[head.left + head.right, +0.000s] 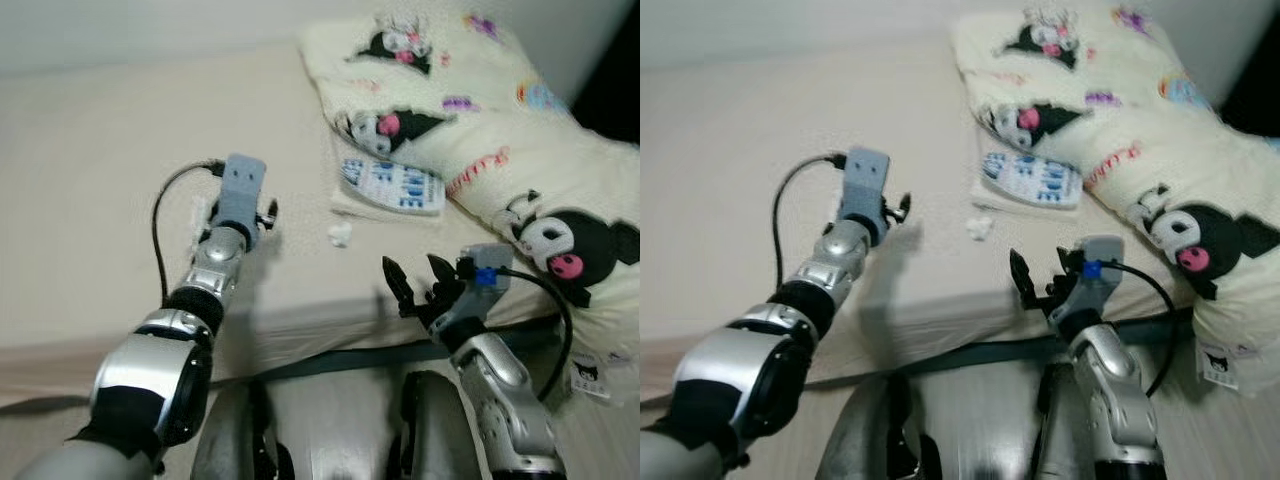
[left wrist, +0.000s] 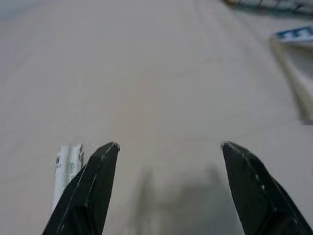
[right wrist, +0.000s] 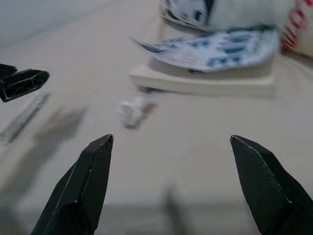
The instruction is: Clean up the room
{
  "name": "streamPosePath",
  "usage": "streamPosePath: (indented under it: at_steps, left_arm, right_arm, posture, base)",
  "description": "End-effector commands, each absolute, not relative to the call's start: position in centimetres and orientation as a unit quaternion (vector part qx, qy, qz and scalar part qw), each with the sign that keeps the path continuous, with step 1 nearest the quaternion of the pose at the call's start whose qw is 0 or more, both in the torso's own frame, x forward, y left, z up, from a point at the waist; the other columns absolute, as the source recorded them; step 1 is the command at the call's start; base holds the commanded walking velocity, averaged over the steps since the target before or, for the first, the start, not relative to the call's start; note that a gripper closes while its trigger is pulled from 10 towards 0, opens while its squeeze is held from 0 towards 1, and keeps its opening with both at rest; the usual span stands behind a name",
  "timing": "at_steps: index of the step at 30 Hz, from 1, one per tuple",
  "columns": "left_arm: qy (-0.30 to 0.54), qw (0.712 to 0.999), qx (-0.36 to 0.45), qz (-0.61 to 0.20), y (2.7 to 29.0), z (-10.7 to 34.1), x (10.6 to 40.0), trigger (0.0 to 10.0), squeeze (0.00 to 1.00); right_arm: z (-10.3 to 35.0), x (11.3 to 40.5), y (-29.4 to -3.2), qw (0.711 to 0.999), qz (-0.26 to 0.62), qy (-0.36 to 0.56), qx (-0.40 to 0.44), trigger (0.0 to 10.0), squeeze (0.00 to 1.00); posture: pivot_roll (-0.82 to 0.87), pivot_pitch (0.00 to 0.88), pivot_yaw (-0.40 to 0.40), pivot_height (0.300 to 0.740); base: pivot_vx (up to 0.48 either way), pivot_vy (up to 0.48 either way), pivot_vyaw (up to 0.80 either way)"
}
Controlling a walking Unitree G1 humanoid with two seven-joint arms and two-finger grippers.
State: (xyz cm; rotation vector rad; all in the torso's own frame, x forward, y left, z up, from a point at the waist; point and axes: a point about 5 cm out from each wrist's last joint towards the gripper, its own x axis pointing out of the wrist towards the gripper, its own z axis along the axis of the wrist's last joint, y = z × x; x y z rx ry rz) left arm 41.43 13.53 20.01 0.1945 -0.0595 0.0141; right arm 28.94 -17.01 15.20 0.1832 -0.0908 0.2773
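On the cream bed [image 1: 100,180], the left gripper [image 2: 166,161] hovers over the mattress's middle — fingers spread wide, holding nothing — with a thin white strip [image 2: 67,166] lying just beside one fingertip. A small crumpled white scrap [image 1: 340,234] lies near the front edge. The right gripper [image 1: 418,280] hangs at that edge, also wide open and empty. A printed book [image 1: 392,185] lies beside the cartoon pillow [image 1: 500,130] at the far right corner.

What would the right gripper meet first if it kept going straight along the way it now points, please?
Probably the blue-and-white book or the pillow behind it; the right gripper, jaws open, points slightly to one side of the small crumpled white scrap, and the book lies beyond.
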Motion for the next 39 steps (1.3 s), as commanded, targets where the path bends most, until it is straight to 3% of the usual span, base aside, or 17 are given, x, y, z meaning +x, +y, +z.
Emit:
streamPosePath:
  at_steps: [1, 4, 7, 10, 12, 18, 27, 28, 29, 39]
  left_arm:
    - [0.005, 0.993, 0.109, 0.052, 15.7, 19.1, 41.3, 10.0, 0.00]
    - [0.011, 0.991, 0.108, 0.077, 16.7, 19.2, 41.3, 10.0, 0.00]
    - [0.024, 0.984, 0.080, 0.157, 20.4, 19.7, 41.0, 10.0, 0.00]
    - [0.022, 0.980, 0.076, 0.181, 21.8, 19.9, 40.8, 10.0, 0.00]
    - [0.014, 0.973, 0.069, 0.220, 24.1, 20.5, 40.4, 10.0, 0.00]
    - [0.020, 0.967, 0.075, 0.242, 26.1, 20.3, 39.8, 10.0, 0.00]
    - [0.063, 0.969, 0.078, 0.224, 26.4, 17.9, 39.1, 9.5, 0.00]
    - [0.078, 0.968, 0.080, 0.223, 26.5, 17.0, 38.8, 2.7, 0.00]
    - [0.092, 0.966, 0.078, 0.227, 26.8, 16.3, 38.5, 0.0, 0.00]
    - [0.092, 0.966, 0.060, 0.233, 27.0, 16.3, 38.4, 0.0, 0.00]
  right_arm:
    - [15.5, 28.3, -16.4, 0.983, 0.147, -0.042, 0.100, 10.0, 0.00]
    - [16.0, 27.9, -16.3, 0.983, 0.145, -0.043, 0.102, 10.0, 0.00]
    - [17.6, 27.0, -16.1, 0.982, 0.146, -0.060, 0.103, 10.0, 0.00]
    - [18.0, 26.9, -16.1, 0.981, 0.149, -0.067, 0.105, 10.0, 0.00]
    - [18.9, 26.5, -16.1, 0.979, 0.153, -0.081, 0.108, 10.0, 0.00]
    - [20.0, 26.5, -16.4, 0.980, 0.147, -0.088, 0.102, 10.0, 0.00]
    - [20.8, 26.9, -17.0, 0.984, 0.125, -0.086, 0.088, 10.0, 0.00]
    - [21.5, 26.9, -17.1, 0.984, 0.121, -0.092, 0.089, 10.0, 0.00]
    - [22.4, 26.9, -17.2, 0.983, 0.120, -0.101, 0.090, 10.0, 0.00]
    - [24.4, 26.9, -17.5, 0.980, 0.125, -0.125, 0.094, 10.0, 0.00]
  posture:
    - [-0.02, 0.426, 0.125, 0.523]
    - [-0.03, 0.442, 0.125, 0.518]
    - [-0.04, 0.469, 0.123, 0.504]
    - [-0.05, 0.475, 0.121, 0.504]
    - [-0.05, 0.486, 0.113, 0.504]
    - [-0.05, 0.501, 0.104, 0.504]
    - [-0.07, 0.516, 0.098, 0.504]
    - [-0.08, 0.522, 0.093, 0.504]
    - [-0.10, 0.525, 0.085, 0.504]
    - [-0.10, 0.524, 0.074, 0.504]
  base:
    - [0.000, 0.000, 0.00]
    - [0.000, 0.000, 0.00]
    - [0.000, 0.000, 0.00]
    - [0.000, 0.000, 0.00]
    - [0.000, 0.000, 0.00]
    - [0.000, 0.000, 0.00]
    - [0.000, 0.000, 0.00]
    - [0.000, 0.000, 0.00]
    - [0.000, 0.000, 0.00]
    - [0.000, 0.000, 0.00]
